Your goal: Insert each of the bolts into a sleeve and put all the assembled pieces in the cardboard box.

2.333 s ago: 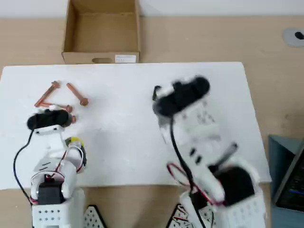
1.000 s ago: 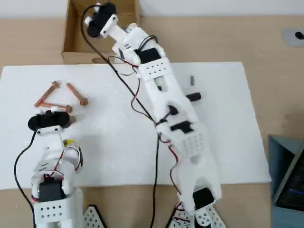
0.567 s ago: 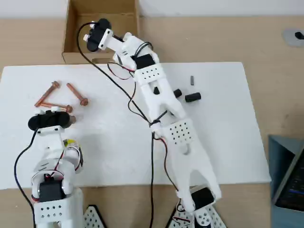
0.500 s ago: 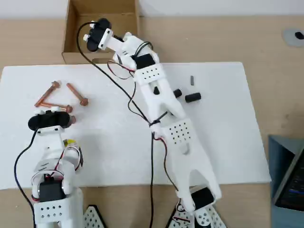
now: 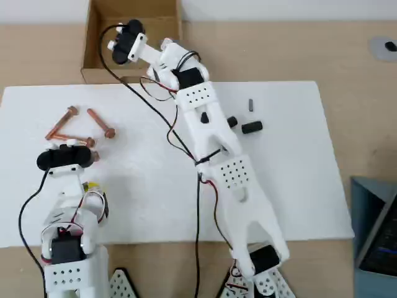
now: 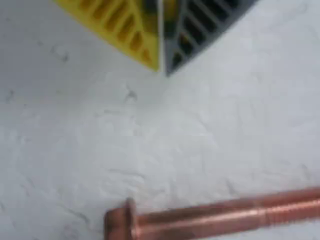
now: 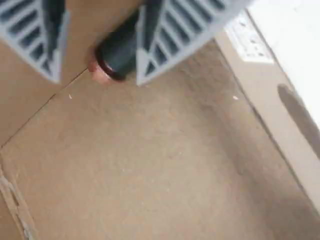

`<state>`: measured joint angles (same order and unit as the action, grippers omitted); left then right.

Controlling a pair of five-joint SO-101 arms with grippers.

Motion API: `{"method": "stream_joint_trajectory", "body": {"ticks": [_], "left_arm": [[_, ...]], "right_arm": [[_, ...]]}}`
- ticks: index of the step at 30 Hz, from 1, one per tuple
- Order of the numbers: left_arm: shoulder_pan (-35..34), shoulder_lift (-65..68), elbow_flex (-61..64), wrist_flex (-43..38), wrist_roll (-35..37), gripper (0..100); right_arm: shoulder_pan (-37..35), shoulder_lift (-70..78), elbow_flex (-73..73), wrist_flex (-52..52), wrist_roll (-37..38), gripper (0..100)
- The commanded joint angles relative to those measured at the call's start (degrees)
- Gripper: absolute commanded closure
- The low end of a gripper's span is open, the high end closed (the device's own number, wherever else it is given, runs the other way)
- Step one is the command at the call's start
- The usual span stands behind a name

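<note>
Right pincer (image 7: 96,77): held inside the box (image 7: 150,175) at the far left; the jaws are spread wide and nothing is clamped.
Assembled piece (image 7: 117,52): a black sleeve with a copper bolt head at its end, touched by one finger (image 7: 170,35) only, above the box floor; it is judged to be at the point of release.
Left pincer (image 6: 161,65): closed tip to tip on nothing, just above the mat (image 5: 155,174) on the bench (image 5: 279,49), near left.
Bolts (image 5: 99,123): several are seen loose on the mat, just beyond the left pincer.
Sleeves (image 5: 251,127): two black ones are seen on the mat, right of the right arm.
Progress: one piece is judged nearly delivered; the loose bolts and sleeves are yet to be joined and boxed.
</note>
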<state>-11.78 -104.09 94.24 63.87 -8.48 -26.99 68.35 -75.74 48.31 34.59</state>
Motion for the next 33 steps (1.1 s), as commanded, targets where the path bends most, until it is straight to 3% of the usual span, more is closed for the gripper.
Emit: {"method": "stream_joint_trajectory", "body": {"ticks": [1, 6, 33], "left_arm": [[-0.4, -0.5, -0.3, -1.1, -0.4, 100], [-0.2, -0.5, -0.3, -1.1, -0.4, 100], [0.0, -0.5, -0.3, -1.1, -0.4, 100]], "right_arm": [[0.2, -0.5, -9.8, 5.5, 0.3, 87.5], [0.0, -0.7, -20.1, 16.4, 0.2, 87.5], [2.0, -26.2, -19.8, 54.2, -19.5, 87.5]]}}
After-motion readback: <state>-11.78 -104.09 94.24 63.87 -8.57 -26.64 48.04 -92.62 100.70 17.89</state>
